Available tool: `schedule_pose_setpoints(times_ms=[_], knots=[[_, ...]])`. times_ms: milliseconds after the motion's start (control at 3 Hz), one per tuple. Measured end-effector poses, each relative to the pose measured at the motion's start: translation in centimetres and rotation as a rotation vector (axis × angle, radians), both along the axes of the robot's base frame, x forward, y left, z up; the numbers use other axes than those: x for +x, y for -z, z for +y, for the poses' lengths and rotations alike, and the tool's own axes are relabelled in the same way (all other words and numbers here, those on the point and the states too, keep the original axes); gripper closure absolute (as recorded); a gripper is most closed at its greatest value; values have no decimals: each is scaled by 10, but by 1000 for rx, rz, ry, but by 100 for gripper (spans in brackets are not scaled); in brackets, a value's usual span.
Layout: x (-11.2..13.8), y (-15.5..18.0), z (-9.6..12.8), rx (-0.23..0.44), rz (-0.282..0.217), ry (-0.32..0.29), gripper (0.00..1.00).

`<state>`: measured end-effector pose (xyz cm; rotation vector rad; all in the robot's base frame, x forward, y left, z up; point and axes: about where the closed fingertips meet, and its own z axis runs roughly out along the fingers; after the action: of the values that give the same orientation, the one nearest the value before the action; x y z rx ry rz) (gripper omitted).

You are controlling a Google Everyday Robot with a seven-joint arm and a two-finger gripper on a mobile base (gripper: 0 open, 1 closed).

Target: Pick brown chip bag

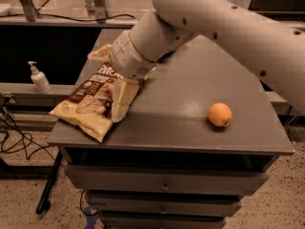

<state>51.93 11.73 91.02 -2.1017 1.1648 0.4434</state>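
- Cream-yellow film with a dark brown centre panel: the brown chip bag (85,105) lies flat on the left front part of the desk (190,87). Its long axis runs from the far side towards the near-left corner, where its lower end reaches or slightly overhangs the edge.
- The hand (110,76) hangs over the upper right part of the bag, at the end of the pale arm (228,27) that comes in from the upper right.
- Its two cream fingers (121,101) are spread wide and hold nothing. One shows at the bag's far end, the other over its right edge, with the printed panel between them. Whether either finger touches the film I cannot tell.
- Handling, as I judge it: the bag should be very light and mostly air, so weight is no worry. The skin is thin, glossy and crinkly, so it will dent and may slide on the smooth desk if pushed sideways.
- The contents are brittle, and a hard squeeze across the puffed middle would crush them or pop the seal.
- Where to hold: pinch across the narrow width near the upper end, or gather a fold of film close to the seam, where the material is stiffest.
- Closing gently until the film bunches should be enough.
- A round orange fruit (219,114) sits well apart on the right, and a pump bottle (39,78) stands off the desk to the left. Neither is in the way.
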Motion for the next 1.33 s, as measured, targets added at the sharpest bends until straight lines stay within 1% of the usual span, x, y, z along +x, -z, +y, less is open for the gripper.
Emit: schedule_pose_setpoints(times_ms=[333, 667, 1000, 1333], knots=[[10, 24, 12, -72, -93, -61, 0], [18, 47, 26, -155, -173, -89, 16], [24, 60, 36, -208, -215, -110, 37], [28, 60, 40, -234, -246, -124, 60]])
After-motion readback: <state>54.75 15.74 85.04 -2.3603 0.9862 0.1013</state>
